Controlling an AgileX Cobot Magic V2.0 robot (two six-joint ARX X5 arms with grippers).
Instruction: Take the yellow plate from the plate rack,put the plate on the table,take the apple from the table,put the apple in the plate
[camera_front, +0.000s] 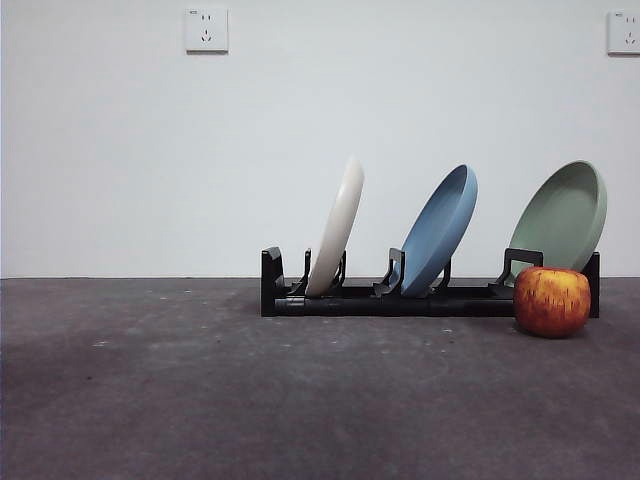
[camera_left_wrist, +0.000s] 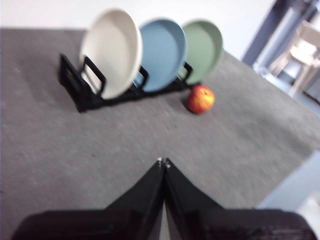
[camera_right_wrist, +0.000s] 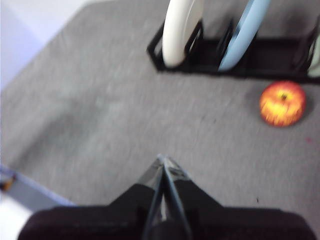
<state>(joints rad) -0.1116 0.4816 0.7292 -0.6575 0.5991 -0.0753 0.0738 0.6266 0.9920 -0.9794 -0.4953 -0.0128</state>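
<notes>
The yellow plate (camera_front: 338, 226) (camera_left_wrist: 112, 51) (camera_right_wrist: 182, 29), pale cream, stands on edge in the left slot of the black plate rack (camera_front: 400, 300) (camera_left_wrist: 80, 90) (camera_right_wrist: 260, 62). The apple (camera_front: 551, 300) (camera_left_wrist: 201, 99) (camera_right_wrist: 282, 103), red with yellow streaks, rests on the grey table (camera_front: 200, 400) just in front of the rack's right end. My left gripper (camera_left_wrist: 163, 162) is shut and empty, hovering well short of the rack. My right gripper (camera_right_wrist: 163, 159) is also shut and empty, above bare table away from the apple. Neither arm shows in the front view.
A blue plate (camera_front: 440, 230) (camera_left_wrist: 162, 52) stands in the middle slot and a pale green plate (camera_front: 562, 217) (camera_left_wrist: 202, 47) in the right slot. The table's edge (camera_right_wrist: 35, 192) lies close to the right gripper. A white wall with sockets rises behind.
</notes>
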